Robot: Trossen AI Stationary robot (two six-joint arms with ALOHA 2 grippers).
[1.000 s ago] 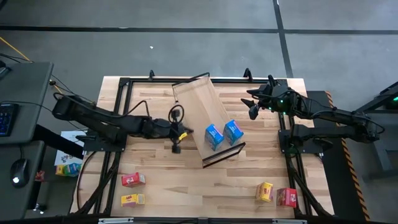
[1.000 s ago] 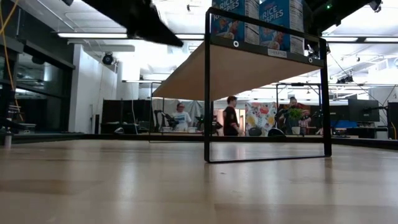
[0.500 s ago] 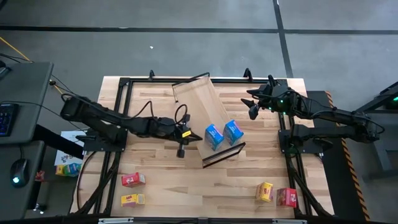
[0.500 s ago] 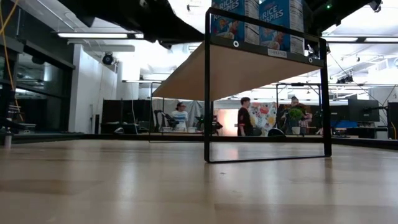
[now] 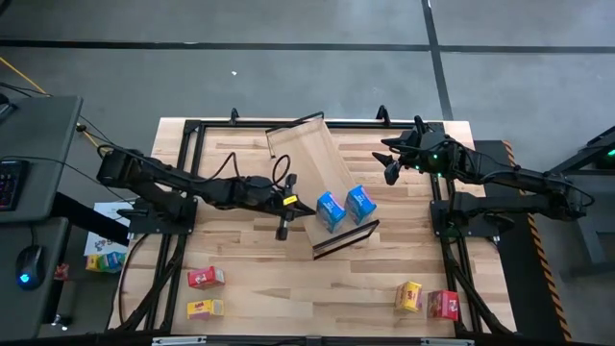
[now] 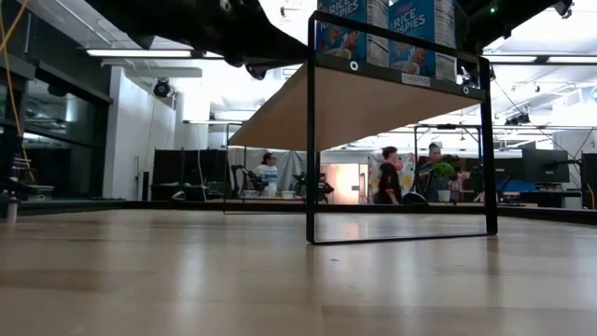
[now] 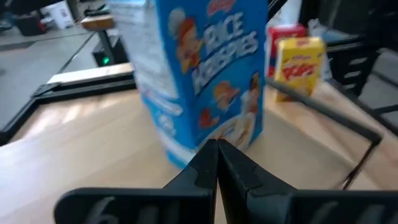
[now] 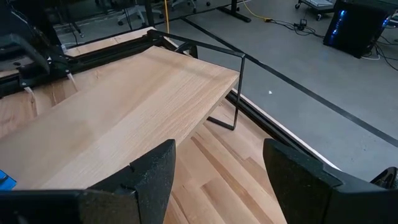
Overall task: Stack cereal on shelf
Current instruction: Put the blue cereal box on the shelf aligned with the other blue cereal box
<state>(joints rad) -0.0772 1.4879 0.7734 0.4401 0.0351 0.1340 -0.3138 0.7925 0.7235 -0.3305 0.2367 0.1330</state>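
Observation:
The shelf (image 5: 312, 168) is a light-wood board with a dark frame, standing slantwise mid-table on its end frames (image 6: 312, 140). Two blue cereal boxes (image 5: 331, 211) (image 5: 361, 204) stand on its near end and show up top in the low view (image 6: 340, 19). A red box (image 5: 205, 278) and a yellow box (image 5: 204, 308) lie near left. A yellow box (image 5: 410, 296) and a red box (image 5: 443, 304) lie near right. My left gripper (image 5: 306, 206) is shut, its tips (image 7: 217, 148) at the foot of a blue box (image 7: 205, 74). My right gripper (image 5: 389, 165) hangs open beside the shelf's far end. My left gripper points its shut fingertips (image 7: 210, 155) level, from the table's left, at the lower front of the blue box (image 7: 230, 134), which stands upright on the shelf board. Whether the tips touch the cardboard, I cannot tell.
The shelf's dark end rail (image 7: 323, 115) runs behind the blue box, with the yellow box (image 7: 298, 59) and the red box (image 7: 286, 31) beyond it. Bare tabletop (image 5: 288, 288) lies between the near box pairs. People stand in the room behind the table (image 6: 387, 182).
My left gripper has moved toward the table's right, over the shelf's edge and up to the blue boxes, staying shut. The boxes and the shelf have kept their places.

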